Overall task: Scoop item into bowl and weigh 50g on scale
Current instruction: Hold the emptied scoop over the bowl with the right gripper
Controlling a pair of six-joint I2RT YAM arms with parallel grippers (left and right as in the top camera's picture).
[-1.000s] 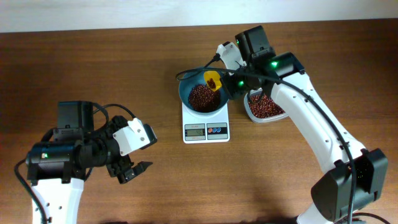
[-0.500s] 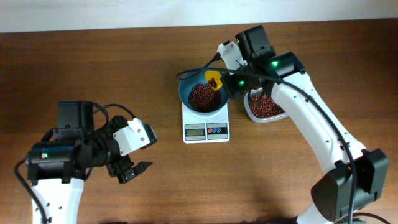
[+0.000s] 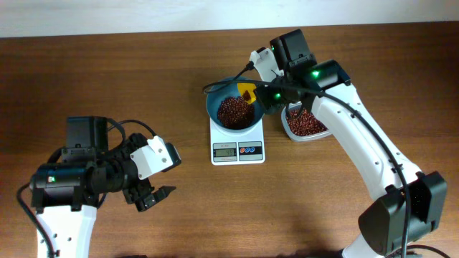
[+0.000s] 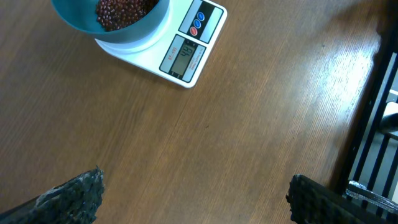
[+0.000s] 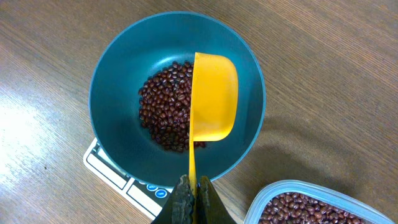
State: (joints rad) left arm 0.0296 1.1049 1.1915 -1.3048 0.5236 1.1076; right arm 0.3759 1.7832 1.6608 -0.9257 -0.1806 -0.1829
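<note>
Overhead view: the left gripper (image 3: 154,197) hangs over bare table (image 3: 107,64), well apart from the work. Its jaws stand wide with nothing between them. In the left wrist view both fingers (image 4: 74,196) frame empty wood. The scale (image 4: 186,56) lies far ahead of the jaws, to their left, and its display digits are large enough to read.

The teal bowl (image 3: 213,107) sits on the white scale (image 3: 238,150). A heap of red-brown beans (image 3: 233,112) lies in the bowl's bottom.

The right gripper (image 3: 269,97) is at the bowl's far-right rim. In the right wrist view its jaws (image 5: 193,190) are clamped narrow on the thin handle of a yellow scoop (image 5: 214,96). The scoop's cup reaches straight ahead of the jaws, over the bowl (image 5: 115,93) and above the beans (image 5: 165,118). A few beans show in the cup. A clear tub (image 5: 273,190) of beans lies just right of the jaws.
</note>
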